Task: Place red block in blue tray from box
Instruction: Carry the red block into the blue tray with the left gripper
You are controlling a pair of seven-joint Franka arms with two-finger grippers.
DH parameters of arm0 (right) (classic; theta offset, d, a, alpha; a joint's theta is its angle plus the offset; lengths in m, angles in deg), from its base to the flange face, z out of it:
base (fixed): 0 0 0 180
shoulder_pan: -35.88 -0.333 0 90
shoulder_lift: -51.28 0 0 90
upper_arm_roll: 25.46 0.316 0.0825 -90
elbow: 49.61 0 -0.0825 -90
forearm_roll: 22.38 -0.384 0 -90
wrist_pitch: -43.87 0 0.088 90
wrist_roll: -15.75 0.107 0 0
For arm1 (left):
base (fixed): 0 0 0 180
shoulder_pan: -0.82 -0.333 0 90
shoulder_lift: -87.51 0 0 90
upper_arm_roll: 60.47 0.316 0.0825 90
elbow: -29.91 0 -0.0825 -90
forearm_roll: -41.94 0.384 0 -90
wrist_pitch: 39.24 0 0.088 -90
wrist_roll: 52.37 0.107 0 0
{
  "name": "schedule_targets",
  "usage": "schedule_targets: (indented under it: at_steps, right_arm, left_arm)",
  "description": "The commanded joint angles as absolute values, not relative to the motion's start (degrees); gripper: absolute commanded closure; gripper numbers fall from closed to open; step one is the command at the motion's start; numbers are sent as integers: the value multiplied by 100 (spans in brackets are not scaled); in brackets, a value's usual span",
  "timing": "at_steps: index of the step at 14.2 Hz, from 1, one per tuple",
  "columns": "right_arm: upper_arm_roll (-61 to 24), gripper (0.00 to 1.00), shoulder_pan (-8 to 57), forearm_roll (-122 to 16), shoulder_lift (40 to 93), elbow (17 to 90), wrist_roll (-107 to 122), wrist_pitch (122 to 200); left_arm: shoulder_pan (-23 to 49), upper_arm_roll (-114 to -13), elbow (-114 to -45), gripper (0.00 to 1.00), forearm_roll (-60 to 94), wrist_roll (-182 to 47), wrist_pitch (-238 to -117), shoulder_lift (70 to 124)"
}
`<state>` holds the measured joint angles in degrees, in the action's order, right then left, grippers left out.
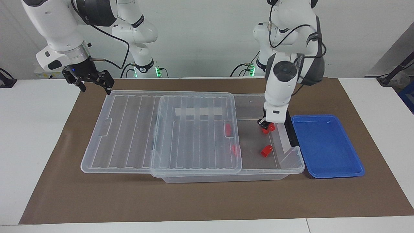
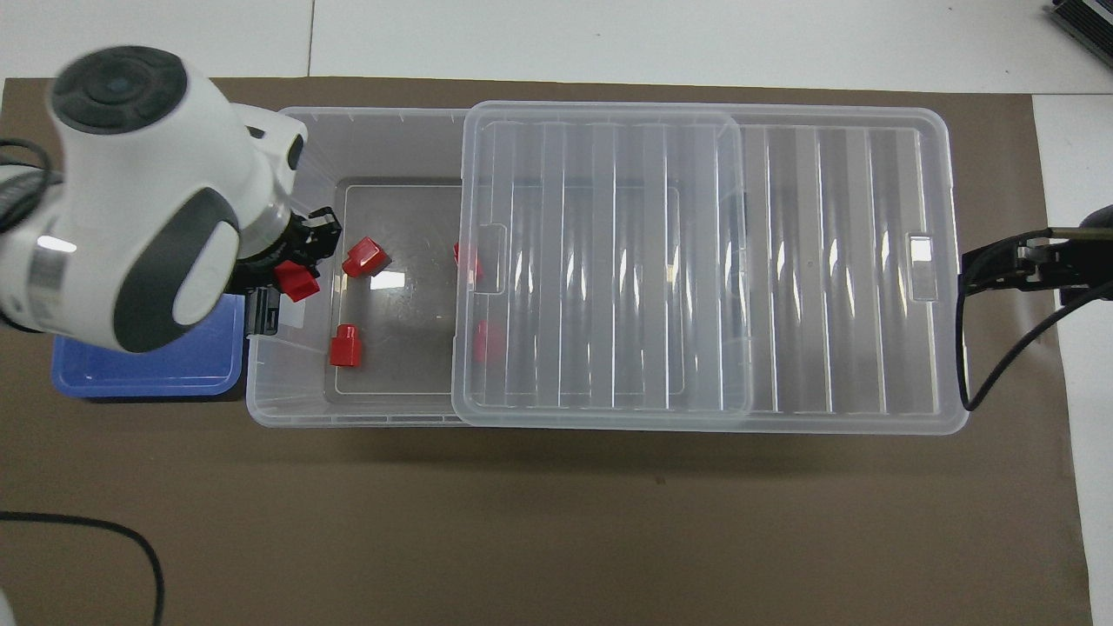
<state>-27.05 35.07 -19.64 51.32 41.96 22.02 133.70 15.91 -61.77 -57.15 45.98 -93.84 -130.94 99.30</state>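
The clear box (image 1: pixel 291 163) lies along the mat, its ribbed lid (image 1: pixel 129 129) slid toward the right arm's end, so the end by the blue tray (image 1: pixel 326 145) is uncovered. My left gripper (image 1: pixel 266 125) is over that uncovered end, shut on a red block (image 1: pixel 265 130), high above the floor beside the black handle (image 1: pixel 292 136). The held block also shows in the overhead view (image 2: pixel 297 281). Two more red blocks (image 2: pixel 365 256) (image 2: pixel 345 345) lie loose on the box floor, and two (image 2: pixel 485 341) sit under the lid. The tray holds nothing. My right gripper (image 1: pixel 96 86) waits open above the mat off the lid's end.
A brown mat (image 1: pixel 207 200) covers the table's middle. The slid lid overhangs the box (image 2: pixel 261 409) toward the right arm's end (image 2: pixel 869 261). The blue tray (image 2: pixel 148 365) lies right against the box's handle end. A black cable (image 2: pixel 87 530) hangs from the left arm.
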Motion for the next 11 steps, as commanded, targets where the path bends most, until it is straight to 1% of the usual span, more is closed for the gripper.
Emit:
schedule_targets:
  at_steps: [1,2,3,4,5,7,9,10,11]
  right_arm:
    - [-2695,0,3597,-2089,4997,4355,2226,13422]
    - [-2695,14,3675,-2089,4997,4373,2217,13449]
    - [-2695,40,3685,-2106,4997,4416,2217,13545]
    - [-2695,82,3685,-2106,4979,4513,2225,13702]
    - [-2695,100,3685,-2097,4918,4670,2225,13887]
    - [-2695,100,3781,-2097,4795,5153,2217,14631]
    - [-2704,100,3930,-2097,4786,5514,2016,15274]
    - [-2704,100,4001,-2097,4820,5655,1858,15547]
    - [-2704,100,4132,-2097,4856,5839,1821,15854]
  left_arm:
    - [1016,-6135,-5156,100,4431,-7829,-12327,10035]
    - [701,-6152,-5208,100,4422,-6960,-12396,9947]
    - [306,-6152,-5357,100,4413,-6186,-12693,9921]
    - [-90,-6161,-5584,100,4405,-5595,-13096,9868]
    - [-372,-6161,-5978,100,4405,-5180,-13561,9728]
    - [-725,-6161,-7049,100,4405,-4493,-14721,9421]
    - [-893,-6161,-7964,100,4405,-4018,-15776,9349]
    - [-893,-6161,-8273,100,4405,-4007,-16216,9358]
    - [-832,-6161,-8433,100,4405,-4007,-16499,9453]
